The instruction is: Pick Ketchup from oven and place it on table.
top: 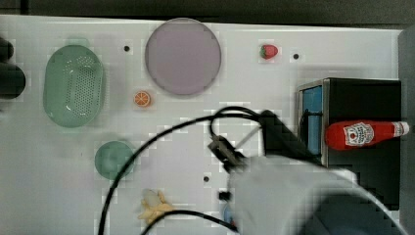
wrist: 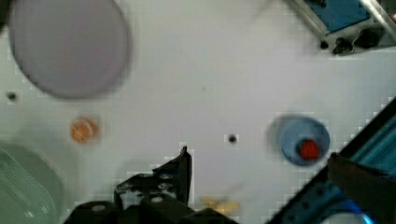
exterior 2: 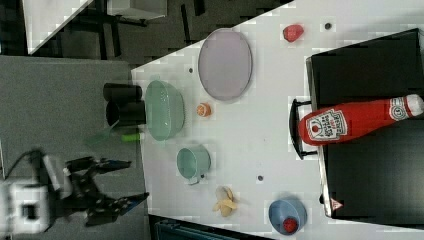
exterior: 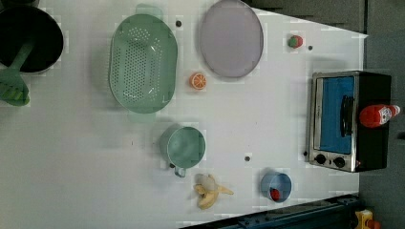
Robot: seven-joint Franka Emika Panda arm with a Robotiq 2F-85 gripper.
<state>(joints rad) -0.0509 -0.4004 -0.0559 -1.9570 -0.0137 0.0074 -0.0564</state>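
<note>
The gripper (exterior 2: pixel 127 181) hangs high above the table with its fingers spread wide, holding nothing. On the white tabletop sit a blue bowl (exterior: pixel 276 186) holding a strawberry (exterior: pixel 275 193), a peeled banana (exterior: pixel 210 191), an empty green cup (exterior: pixel 184 146), an orange slice (exterior: pixel 197 80), an empty green colander (exterior: pixel 142 63) and a bare lilac plate (exterior: pixel 231 37). Farther off, the Ketchup (exterior 2: pixel 352 121) lies on its side atop the oven (exterior: pixel 351 121), its door closed.

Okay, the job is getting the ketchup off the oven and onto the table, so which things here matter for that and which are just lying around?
Part of the job:
Ketchup, lying on top of the oven
oven
table
gripper, open, holding nothing

Just lying about:
lilac plate
green colander
green cup
orange half
peeled banana
strawberry
blue bowl
</note>
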